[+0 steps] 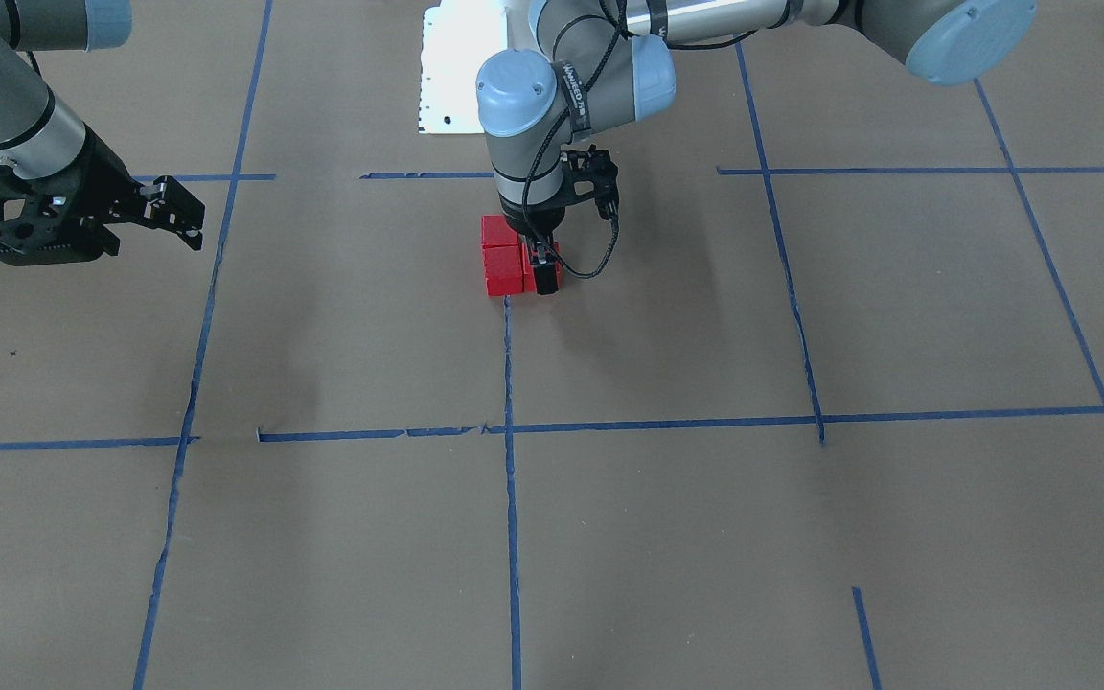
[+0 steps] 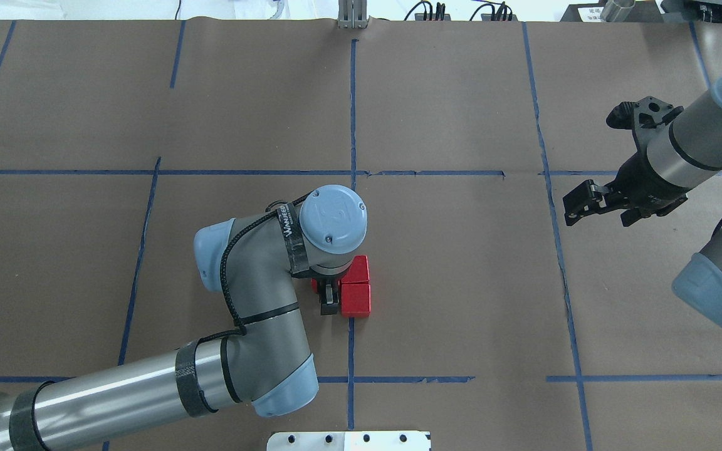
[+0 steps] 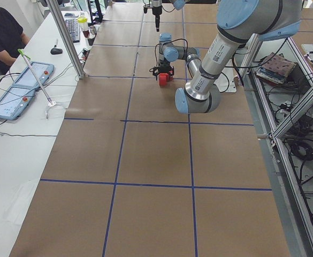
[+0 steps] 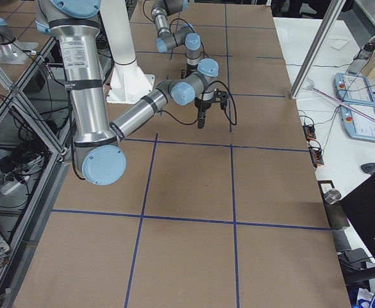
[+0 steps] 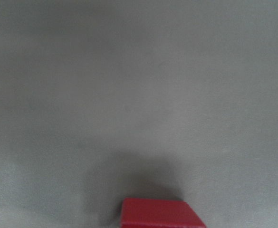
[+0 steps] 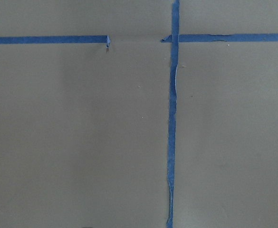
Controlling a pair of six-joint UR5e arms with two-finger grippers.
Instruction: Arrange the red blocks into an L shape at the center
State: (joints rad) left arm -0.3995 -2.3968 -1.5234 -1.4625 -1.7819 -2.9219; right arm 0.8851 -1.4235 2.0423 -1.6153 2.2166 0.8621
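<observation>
Three red blocks point(image 1: 504, 254) sit touching in an L on the tape line point(image 1: 509, 383) at mid-bench point(image 1: 686, 316).
The left end effector point(image 1: 543, 273) has its fingers astride the third block point(image 1: 528, 261); whether they grip it cannot be judged. The right end effector point(image 2: 577, 203) is empty and well apart; its fingers are open. The white lettering on the arm strap point(image 2: 289, 228) is unreadable.

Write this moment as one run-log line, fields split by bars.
left gripper: down astride third of red blocks, grip unclear | other two: touching, at blue tape line | right gripper: open, empty, off aside
</observation>
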